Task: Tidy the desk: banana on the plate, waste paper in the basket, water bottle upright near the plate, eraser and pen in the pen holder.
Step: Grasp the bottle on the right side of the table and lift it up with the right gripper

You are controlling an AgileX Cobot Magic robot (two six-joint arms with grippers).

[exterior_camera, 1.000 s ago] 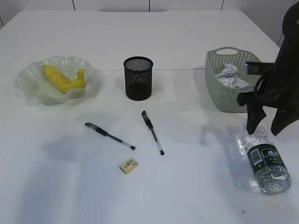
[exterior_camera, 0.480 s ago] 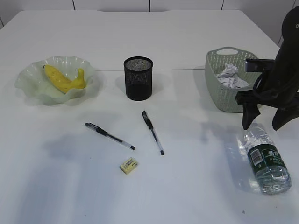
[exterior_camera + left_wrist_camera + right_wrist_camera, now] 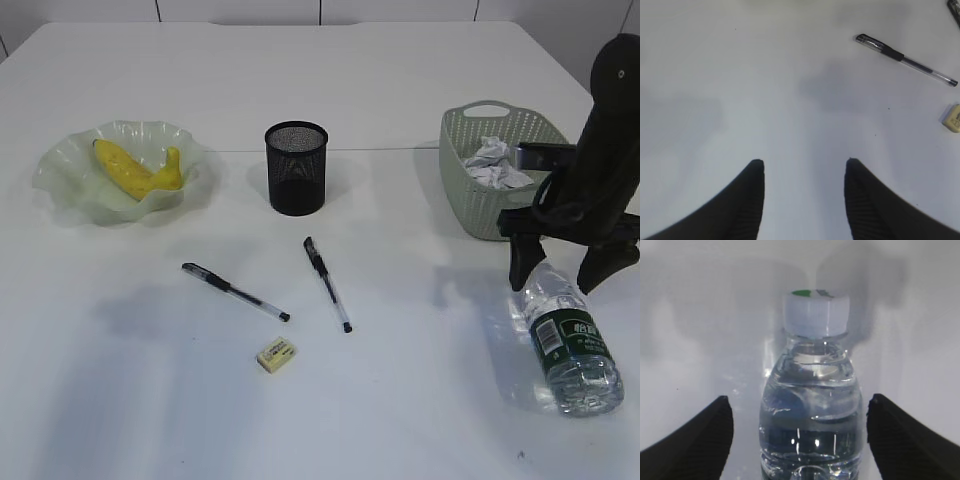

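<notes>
On your far left, the ruffled translucent plate point(image 3: 70, 180) already cradles the yellow banana point(image 3: 135, 170). Beside it stands the black mesh pen holder point(image 3: 296, 167), a cylinder holding neither pen nor eraser. Two slim pens, the left pen point(image 3: 235, 291) and the right pen point(image 3: 327, 283), lie flat on the matte white desk point(image 3: 300, 80) with the small cream eraser point(image 3: 275, 354) just below them. The left gripper point(image 3: 802, 167) hovers half-spread over bare desk, gripping nothing. The perforated sage basket point(image 3: 480, 200) holds the crumpled waste paper point(image 3: 495, 162). At right, note the change: over the last second the right gripper point(image 3: 800, 412) has widened and come down to straddle the neck of the clear, ribbed water bottle point(image 3: 562, 335), which lies on its side, white cap point(image 3: 816, 312) toward the basket. Judged so, a grasp to upright it seems imminent.
</notes>
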